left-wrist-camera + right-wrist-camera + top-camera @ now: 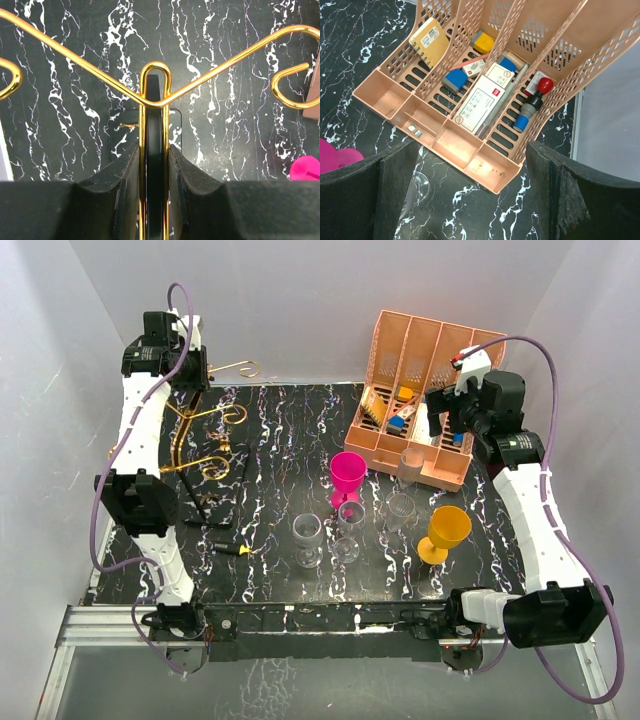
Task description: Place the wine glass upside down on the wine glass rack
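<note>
The wine glass rack (207,430), thin gold wire with curled arms, stands at the back left of the table. My left gripper (188,375) is shut on the top of its central post. In the left wrist view the fingers (120,195) press both sides of the gold post, and the rack's arms (75,65) spread out beyond my left gripper (155,155). Clear wine glasses (308,533) (401,507) stand upright mid-table, none held. My right gripper (445,410) hangs open over the pink organiser. In its own view the right gripper (475,170) is empty, with a clear glass (412,187) by its left finger.
A salmon-pink file organiser (425,350) with stationery fills the back right. A magenta goblet (348,473) and an orange goblet (446,530) stand among the clear glasses. A small yellow-and-black item (240,550) lies front left. White walls close in at the back, left and right.
</note>
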Robot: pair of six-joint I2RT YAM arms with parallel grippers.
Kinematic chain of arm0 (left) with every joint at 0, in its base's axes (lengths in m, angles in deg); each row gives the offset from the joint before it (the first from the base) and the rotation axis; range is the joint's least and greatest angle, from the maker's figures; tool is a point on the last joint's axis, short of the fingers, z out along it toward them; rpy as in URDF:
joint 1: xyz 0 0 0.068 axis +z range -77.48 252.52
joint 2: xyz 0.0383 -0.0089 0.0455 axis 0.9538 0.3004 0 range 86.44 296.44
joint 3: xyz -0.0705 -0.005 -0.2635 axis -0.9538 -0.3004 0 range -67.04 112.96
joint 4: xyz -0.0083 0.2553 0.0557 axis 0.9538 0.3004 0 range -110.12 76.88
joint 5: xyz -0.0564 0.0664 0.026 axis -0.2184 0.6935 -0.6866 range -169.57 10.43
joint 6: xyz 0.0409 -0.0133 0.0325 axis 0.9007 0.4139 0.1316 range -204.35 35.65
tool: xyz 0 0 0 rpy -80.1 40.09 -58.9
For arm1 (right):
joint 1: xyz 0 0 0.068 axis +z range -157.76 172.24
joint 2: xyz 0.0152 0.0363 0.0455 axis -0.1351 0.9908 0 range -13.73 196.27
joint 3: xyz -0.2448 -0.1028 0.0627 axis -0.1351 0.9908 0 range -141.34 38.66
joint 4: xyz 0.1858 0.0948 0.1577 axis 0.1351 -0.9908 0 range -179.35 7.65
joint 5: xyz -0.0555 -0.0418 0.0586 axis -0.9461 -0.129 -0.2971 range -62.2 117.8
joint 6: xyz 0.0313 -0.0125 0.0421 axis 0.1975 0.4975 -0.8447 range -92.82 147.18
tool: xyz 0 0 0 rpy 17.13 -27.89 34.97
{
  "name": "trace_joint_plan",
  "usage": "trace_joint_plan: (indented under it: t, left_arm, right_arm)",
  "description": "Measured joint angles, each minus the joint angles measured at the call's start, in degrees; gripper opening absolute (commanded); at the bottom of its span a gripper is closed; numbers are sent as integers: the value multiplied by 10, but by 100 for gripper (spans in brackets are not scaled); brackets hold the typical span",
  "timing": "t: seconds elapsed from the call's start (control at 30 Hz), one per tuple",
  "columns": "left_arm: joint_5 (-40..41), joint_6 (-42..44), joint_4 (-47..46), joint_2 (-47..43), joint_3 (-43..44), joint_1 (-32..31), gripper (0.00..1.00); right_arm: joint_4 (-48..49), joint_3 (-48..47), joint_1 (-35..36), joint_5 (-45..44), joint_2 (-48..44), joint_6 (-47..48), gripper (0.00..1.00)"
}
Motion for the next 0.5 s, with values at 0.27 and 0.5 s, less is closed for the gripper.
trace_joint_plan:
  t: [0.27,0.5]
  left_arm:
    - [19,-51,-21,3,-3,0,11]
    - [16,-57,-62,-14,-47,0,35]
  right_arm:
    - [-5,-10,0,18,30,5,98]
    - [-16,-25,0,40,37,9,99]
